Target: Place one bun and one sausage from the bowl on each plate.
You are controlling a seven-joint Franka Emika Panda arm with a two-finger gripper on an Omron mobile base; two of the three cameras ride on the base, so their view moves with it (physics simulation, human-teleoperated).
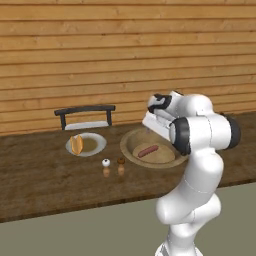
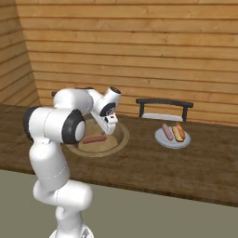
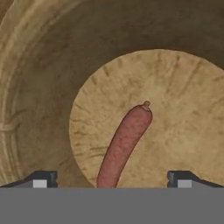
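The wide wooden bowl (image 1: 129, 142) (image 2: 122, 139) holds one reddish sausage (image 1: 148, 151) (image 2: 94, 139) lying on its flat bottom. My gripper (image 2: 109, 129) hangs just above the bowl, open. In the hand view its fingertips (image 3: 41, 180) stand wide apart on either side of the sausage's (image 3: 124, 142) near end, with nothing held between them; the bowl's rim (image 3: 26, 87) curves along the left. One pale plate (image 1: 97, 145) left of the bowl carries a bun (image 1: 76, 144). The other plate (image 2: 160, 138), right of the bowl, carries a sausage (image 2: 167, 131) and a bun (image 2: 179, 131).
Two small shakers (image 1: 106, 167) (image 1: 121, 166) stand on the dark wooden counter (image 1: 40, 175) in front of the bowl and the left plate. Dark chair backs (image 1: 85, 116) (image 2: 163, 108) rise behind the counter, against the wooden plank wall.
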